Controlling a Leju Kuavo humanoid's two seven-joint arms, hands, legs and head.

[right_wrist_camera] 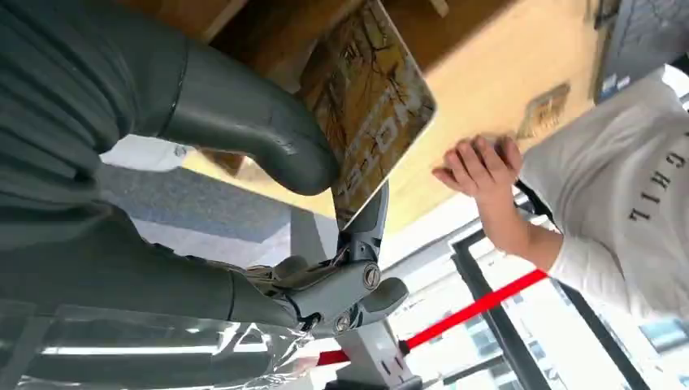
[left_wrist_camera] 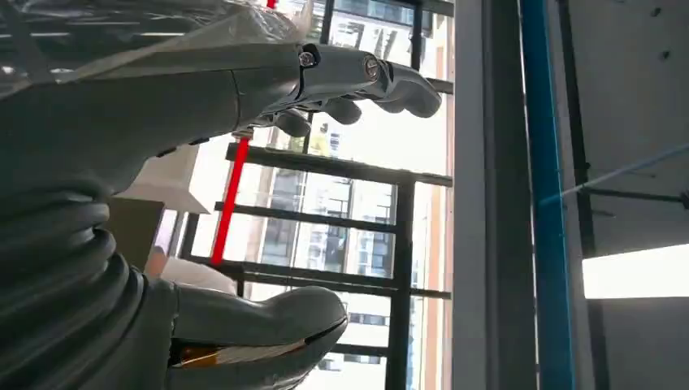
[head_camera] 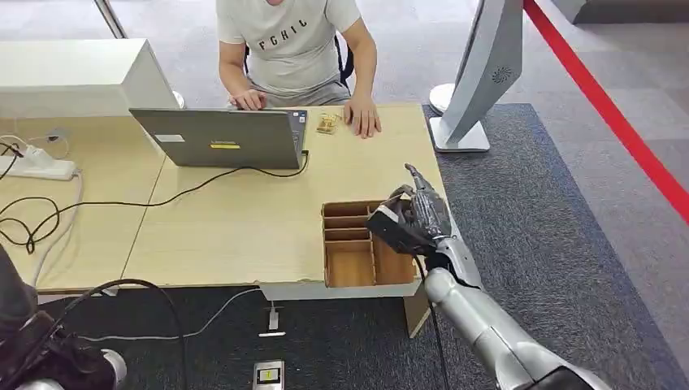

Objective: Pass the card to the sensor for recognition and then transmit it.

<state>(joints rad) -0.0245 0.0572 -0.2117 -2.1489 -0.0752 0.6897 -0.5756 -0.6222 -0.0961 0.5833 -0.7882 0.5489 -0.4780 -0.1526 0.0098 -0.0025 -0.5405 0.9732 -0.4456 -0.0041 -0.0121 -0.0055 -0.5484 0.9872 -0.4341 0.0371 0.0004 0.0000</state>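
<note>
1. Fingers (right_wrist_camera: 361, 231) and thumb of my right hand (right_wrist_camera: 325, 203) pinch a yellow printed card (right_wrist_camera: 370, 97); the thumb presses one face and a dark finger backs the other, while my remaining fingers curl in below it.
2. From the head view, that right hand (head_camera: 410, 219) hangs over the far right part of a wooden compartment box (head_camera: 349, 260), which sits at the near right corner of the table (head_camera: 236, 219).
3. The card itself is hard to make out from the head view; my fingers cover most of it.
4. Beyond my fingertips, across the table, a person (head_camera: 292, 45) in a light T-shirt sits with one hand (head_camera: 363, 116) flat on the tabletop.
5. Just beside that hand lies a small yellowish object (head_camera: 327, 122), possibly another card, though it is too small to tell.
6. Further off to the left of my right hand stands an open laptop (head_camera: 219, 138), its back toward me, with a black cable trailing from it over the table.
7. My left hand (left_wrist_camera: 268, 211) is raised toward windows and a ceiling, thumb and fingers (left_wrist_camera: 390, 85) spread well apart with nothing between them.
8. A white pedestal stand (head_camera: 479, 73) rises from the carpet past the table's right end, beyond my right fingertips.
</note>
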